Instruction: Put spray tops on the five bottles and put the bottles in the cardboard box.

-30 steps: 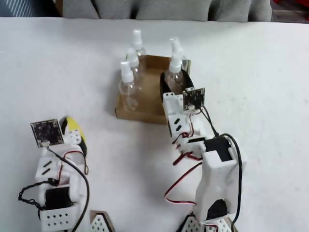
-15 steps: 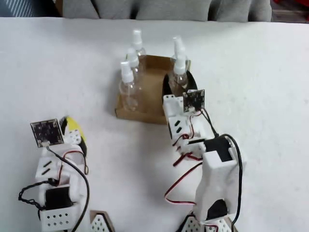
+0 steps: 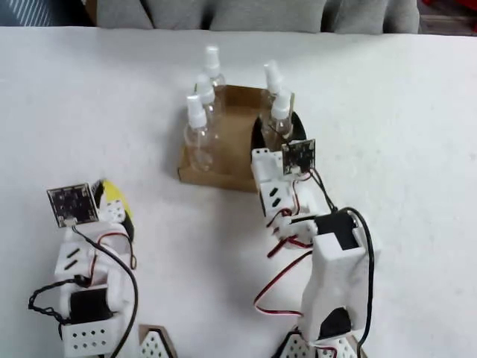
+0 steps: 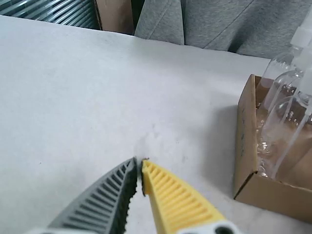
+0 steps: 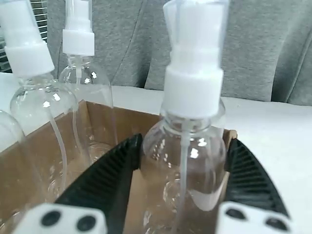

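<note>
Five clear bottles with white spray tops stand in the shallow cardboard box. Three of them line its left side and one stands at the back right. My right gripper is shut on the fifth bottle at the box's right side. In the right wrist view its black fingers press both sides of that upright bottle, inside the box. My left gripper rests shut on the table at the front left, apart from the box, with nothing in it.
The white table stretches wide on both sides of the box. Grey cushions run along its far edge. The arm bases and red and black cables sit at the near edge.
The bottle in my right gripper has shifted a little to the right and nearer, and now stands straighter. The left arm has not moved.
</note>
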